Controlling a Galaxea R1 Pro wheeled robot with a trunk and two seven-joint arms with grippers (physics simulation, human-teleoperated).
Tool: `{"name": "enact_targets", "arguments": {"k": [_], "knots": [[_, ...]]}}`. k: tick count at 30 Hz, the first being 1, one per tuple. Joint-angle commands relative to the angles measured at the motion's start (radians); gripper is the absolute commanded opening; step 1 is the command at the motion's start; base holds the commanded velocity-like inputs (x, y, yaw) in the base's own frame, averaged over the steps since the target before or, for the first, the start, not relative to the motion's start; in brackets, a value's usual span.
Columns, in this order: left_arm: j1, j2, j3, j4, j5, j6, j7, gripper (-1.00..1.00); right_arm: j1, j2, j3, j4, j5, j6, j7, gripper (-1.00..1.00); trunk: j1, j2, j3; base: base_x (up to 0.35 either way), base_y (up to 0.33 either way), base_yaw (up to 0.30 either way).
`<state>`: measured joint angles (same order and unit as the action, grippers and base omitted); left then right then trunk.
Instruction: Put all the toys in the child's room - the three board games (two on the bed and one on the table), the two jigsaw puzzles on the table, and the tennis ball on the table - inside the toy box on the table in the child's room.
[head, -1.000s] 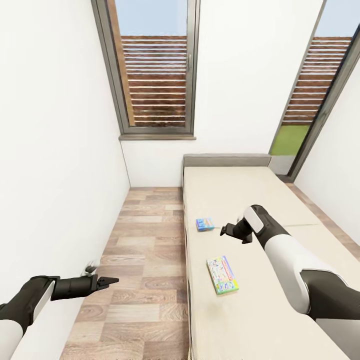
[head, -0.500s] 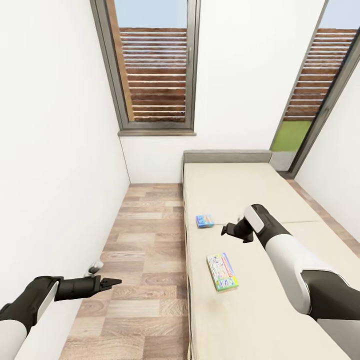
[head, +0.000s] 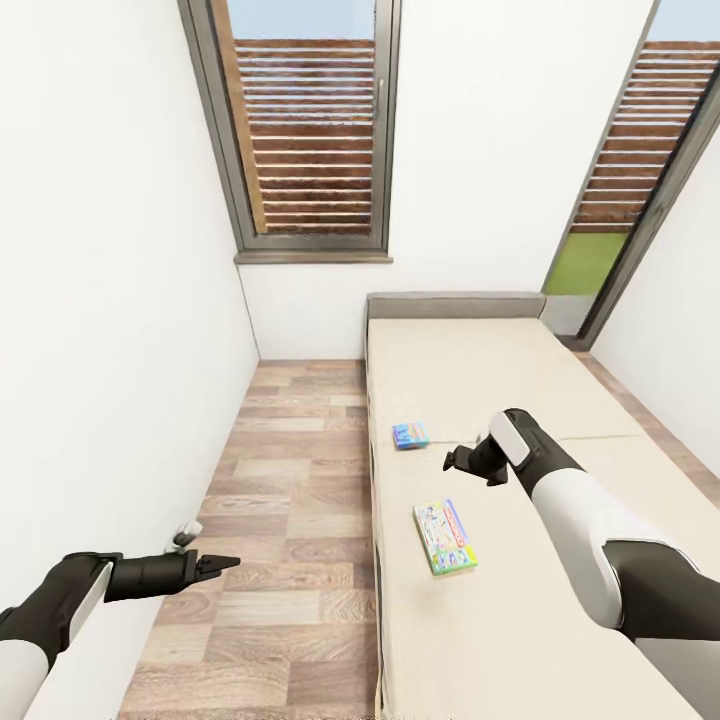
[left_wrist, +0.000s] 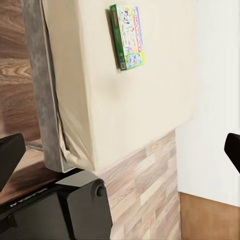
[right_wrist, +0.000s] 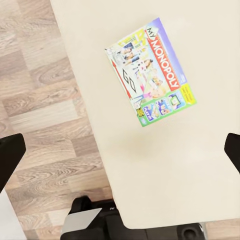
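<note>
The right end effector (head: 458, 462) hangs above the bed (head: 480, 600), its two fingers spread apart and gripping nothing; in the right wrist view the fingertips (right_wrist: 11, 155) sit at opposite edges with bare mattress between them. Just below it on the mattress lies a My Monopoly board game (head: 445, 537), flat and face up, near the bed's floor-side edge; the same box (right_wrist: 150, 71) shows its title plainly in the right wrist view. Beyond the end effector, toward the grey headboard (head: 455, 305), a smaller light blue game box (head: 411, 435) lies flat, also near that edge and apart from the Monopoly box.

The left end effector (head: 222, 565) is held out over the wooden floor (head: 290, 500) beside the bed, close to the white wall (head: 110, 300). Its fingers look drawn nearly together in the head view, yet the left wrist view shows dark tips at both sides, so it is open. It carries nothing. That wrist view takes in the bed's corner (left_wrist: 75, 150) and the Monopoly box (left_wrist: 127, 36).

Two tall windows (head: 310, 140) stand behind.
</note>
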<state>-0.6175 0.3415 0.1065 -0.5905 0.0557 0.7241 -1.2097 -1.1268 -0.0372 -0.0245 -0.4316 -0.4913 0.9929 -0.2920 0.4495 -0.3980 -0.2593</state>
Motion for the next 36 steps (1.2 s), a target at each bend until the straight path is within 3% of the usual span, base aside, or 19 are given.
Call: {"name": "enact_targets", "arguments": {"k": [1, 21, 36], "knots": [[-0.001, 0.0, 0.0, 0.0, 0.003, 0.009, -0.007, 1.0, -0.001, 0.0, -0.002, -0.001, -0.009, 0.003, -0.009, 1.0, 0.001, -0.002, -0.004, 0.0, 0.0, 0.0], [-0.001, 0.001, -0.002, 0.0, 0.002, 0.009, -0.017, 1.0, -0.003, -0.003, -0.005, -0.011, -0.009, 0.001, -0.012, 1.0, 0.001, -0.002, -0.037, 0.0, 0.0, 0.0], [-0.001, 0.002, -0.001, 0.0, -0.001, 0.009, -0.017, 1.0, -0.007, -0.005, -0.005, -0.191, -0.008, 0.054, -0.012, 1.0, 0.001, -0.002, -0.061, 0.0, 0.0, 0.0]]}}
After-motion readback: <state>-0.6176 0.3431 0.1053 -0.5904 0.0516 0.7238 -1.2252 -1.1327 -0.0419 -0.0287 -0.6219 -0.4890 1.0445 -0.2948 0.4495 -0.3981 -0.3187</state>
